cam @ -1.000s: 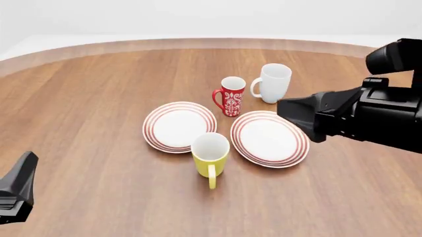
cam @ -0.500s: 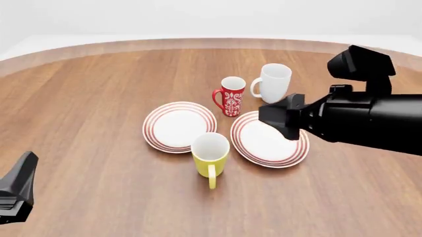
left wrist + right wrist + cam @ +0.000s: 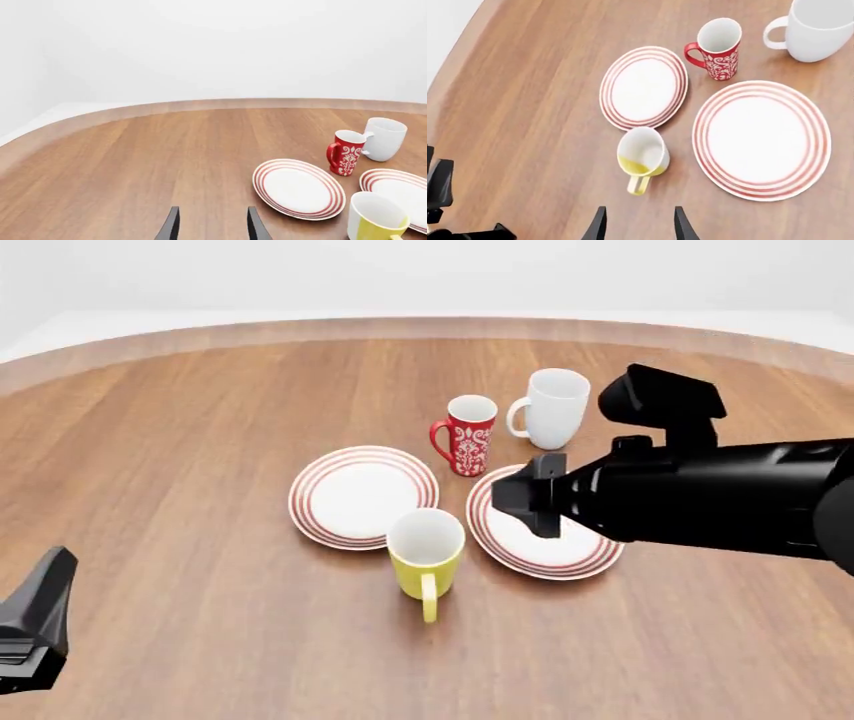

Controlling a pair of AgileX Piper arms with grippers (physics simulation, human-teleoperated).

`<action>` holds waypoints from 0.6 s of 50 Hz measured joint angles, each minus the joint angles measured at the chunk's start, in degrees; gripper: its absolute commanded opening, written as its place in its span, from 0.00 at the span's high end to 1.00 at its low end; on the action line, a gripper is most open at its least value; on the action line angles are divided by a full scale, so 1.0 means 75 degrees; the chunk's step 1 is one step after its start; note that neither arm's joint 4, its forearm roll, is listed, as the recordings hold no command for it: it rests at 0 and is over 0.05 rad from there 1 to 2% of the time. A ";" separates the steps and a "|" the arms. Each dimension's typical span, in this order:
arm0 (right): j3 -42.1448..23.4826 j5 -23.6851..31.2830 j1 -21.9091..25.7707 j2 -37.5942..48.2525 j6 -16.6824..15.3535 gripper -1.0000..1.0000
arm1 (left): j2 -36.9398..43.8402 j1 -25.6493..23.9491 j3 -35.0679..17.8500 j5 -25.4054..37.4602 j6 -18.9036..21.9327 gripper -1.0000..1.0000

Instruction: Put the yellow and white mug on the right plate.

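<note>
The yellow and white mug (image 3: 427,552) stands upright on the table between the two plates, its handle toward the near edge. It also shows in the right wrist view (image 3: 642,152) and the left wrist view (image 3: 377,220). The right plate (image 3: 587,562), red-ringed and white, lies just right of it and is bare in the right wrist view (image 3: 760,140). My right gripper (image 3: 518,505) hovers over that plate, open and empty, pointing toward the mug; its fingers (image 3: 599,226) stand apart. My left gripper (image 3: 34,625) is open and empty at the near left.
A second red-ringed plate (image 3: 363,495) lies left of the mug. A red patterned mug (image 3: 467,435) and a tall white mug (image 3: 554,408) stand behind the plates. The round table's far edge (image 3: 400,325) curves behind them.
My right arm has swung left over the right plate, closer to the yellow mug. The left arm, mugs and plates have not moved.
</note>
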 measured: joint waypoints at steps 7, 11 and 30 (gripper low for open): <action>-0.0004 -0.0178 -0.0120 0.0201 0.0019 0.00 | 0.0000 0.0000 0.0000 0.0000 0.0000 0.00; 0.0018 -0.0326 -0.0157 0.0317 0.0038 0.00 | 0.0000 0.0000 0.0000 0.0000 0.0000 0.00; 0.0093 -0.0977 -0.0051 0.0949 0.0277 0.00 | 0.0000 0.0000 0.0000 0.0000 0.0000 0.00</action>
